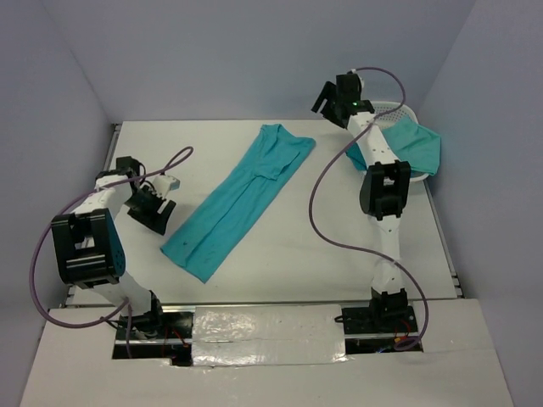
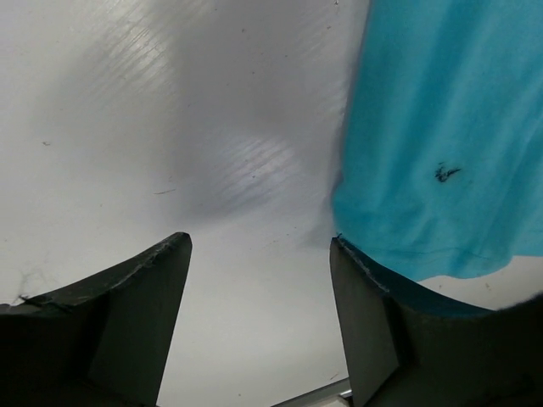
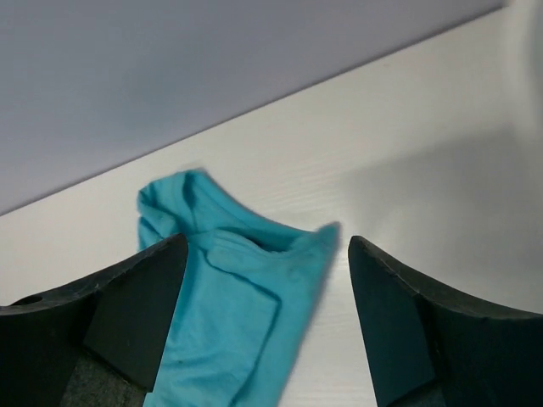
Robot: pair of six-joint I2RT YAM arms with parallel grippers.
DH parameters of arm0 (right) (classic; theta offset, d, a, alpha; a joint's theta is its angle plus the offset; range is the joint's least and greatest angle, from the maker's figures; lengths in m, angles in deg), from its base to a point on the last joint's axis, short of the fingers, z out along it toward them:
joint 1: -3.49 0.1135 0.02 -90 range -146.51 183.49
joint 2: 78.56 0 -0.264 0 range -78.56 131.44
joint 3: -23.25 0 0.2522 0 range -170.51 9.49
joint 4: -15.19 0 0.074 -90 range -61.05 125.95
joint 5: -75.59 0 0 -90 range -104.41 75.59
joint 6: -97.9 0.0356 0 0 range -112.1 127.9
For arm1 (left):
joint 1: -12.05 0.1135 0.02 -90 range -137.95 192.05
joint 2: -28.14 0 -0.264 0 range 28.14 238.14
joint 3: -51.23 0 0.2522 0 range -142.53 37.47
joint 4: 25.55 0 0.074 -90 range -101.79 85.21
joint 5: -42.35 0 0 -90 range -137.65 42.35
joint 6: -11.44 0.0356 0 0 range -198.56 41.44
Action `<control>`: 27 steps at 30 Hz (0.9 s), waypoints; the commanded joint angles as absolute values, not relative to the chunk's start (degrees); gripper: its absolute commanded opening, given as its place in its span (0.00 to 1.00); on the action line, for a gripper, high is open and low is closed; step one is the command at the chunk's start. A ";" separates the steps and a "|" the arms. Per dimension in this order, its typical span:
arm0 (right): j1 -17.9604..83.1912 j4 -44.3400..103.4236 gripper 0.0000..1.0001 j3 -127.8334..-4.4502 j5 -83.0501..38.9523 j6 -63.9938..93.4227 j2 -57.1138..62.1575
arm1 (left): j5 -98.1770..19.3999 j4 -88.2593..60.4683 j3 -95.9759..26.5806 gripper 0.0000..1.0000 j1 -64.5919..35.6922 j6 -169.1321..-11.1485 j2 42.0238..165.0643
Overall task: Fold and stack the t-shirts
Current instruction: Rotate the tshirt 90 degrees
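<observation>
A teal t-shirt [image 1: 239, 199] lies folded into a long narrow strip, running diagonally across the middle of the table. Its collar end [image 3: 229, 254] points to the back, its hem end [image 2: 441, 136] to the front left. My left gripper [image 1: 153, 208] hovers just left of the hem end, open and empty, jaws wide over bare table. My right gripper [image 1: 339, 100] is raised near the back, right of the collar end, also open with nothing between its fingers. A second teal t-shirt [image 1: 416, 142] hangs bunched over a white basket at the back right.
The white lattice basket [image 1: 400, 110] stands at the table's back right corner, behind my right arm. Purple cables loop from both arms. Grey walls close in the table at the back and sides.
</observation>
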State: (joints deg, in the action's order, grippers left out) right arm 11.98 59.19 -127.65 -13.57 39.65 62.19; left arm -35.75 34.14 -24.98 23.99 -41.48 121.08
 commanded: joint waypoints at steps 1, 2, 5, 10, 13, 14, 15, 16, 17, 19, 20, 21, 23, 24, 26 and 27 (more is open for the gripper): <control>12.10 64.79 0.84 -124.11 -8.70 35.94 51.97 | -35.70 34.09 -24.76 0.78 24.09 -42.61 121.13; 12.62 66.02 0.84 -122.62 -8.61 35.59 50.22 | -35.70 34.35 -24.58 0.76 24.09 -42.87 120.87; 16.40 64.55 0.84 -109.11 -9.40 34.18 38.81 | -36.40 33.48 -22.04 0.68 24.44 -44.02 117.72; 31.32 54.56 0.84 -78.18 -14.14 41.54 20.79 | -35.61 31.36 -19.22 0.66 26.81 -46.39 110.16; 43.88 45.05 0.83 -63.40 -15.64 53.48 13.21 | -35.35 31.54 -18.34 0.66 28.04 -47.45 106.46; 47.05 43.99 0.82 -59.98 -14.77 56.39 12.07 | -34.30 31.63 -17.56 0.67 28.31 -47.45 105.58; 53.69 43.45 0.82 -59.25 -13.37 61.72 12.23 | -33.77 31.89 -17.11 0.68 28.31 -47.45 104.09; 56.81 43.01 0.82 -58.89 -10.39 64.39 12.67 | -33.07 32.06 -16.85 0.69 28.31 -47.71 103.38; 59.80 42.49 0.81 -58.89 -9.50 67.11 14.59 | -32.89 32.24 -16.15 0.69 28.31 -47.80 102.94; 66.66 40.99 0.80 -59.76 -9.57 75.00 17.66 | -32.71 32.59 -15.35 0.70 28.40 -47.02 101.53; 68.68 40.64 0.79 -61.33 -9.49 77.40 20.99 | -32.71 32.42 -14.31 0.71 28.48 -46.40 101.00; 70.18 39.77 0.79 -61.96 -9.57 79.60 22.59 | -32.97 31.98 -13.77 0.72 28.57 -45.96 100.48; 73.79 40.19 0.77 -63.98 -9.22 86.80 25.40 | -34.37 30.40 -12.80 0.72 28.66 -45.60 99.24; 74.58 39.94 0.77 -64.16 -9.14 89.00 27.50 | -34.47 30.31 -12.80 0.72 28.75 -45.60 99.15; 76.61 40.28 0.73 -64.77 -7.57 94.37 29.27 | -34.55 30.22 -13.24 0.72 28.75 -46.13 99.33; 77.14 42.72 0.73 -65.38 -6.77 95.60 30.24 | -34.47 30.13 -13.42 0.72 28.84 -46.22 99.42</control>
State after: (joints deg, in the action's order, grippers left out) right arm 76.00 42.20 -62.30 -11.12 83.99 28.84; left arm -35.07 31.43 -12.72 28.43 -45.90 100.67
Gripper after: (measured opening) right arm 0.737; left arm 0.720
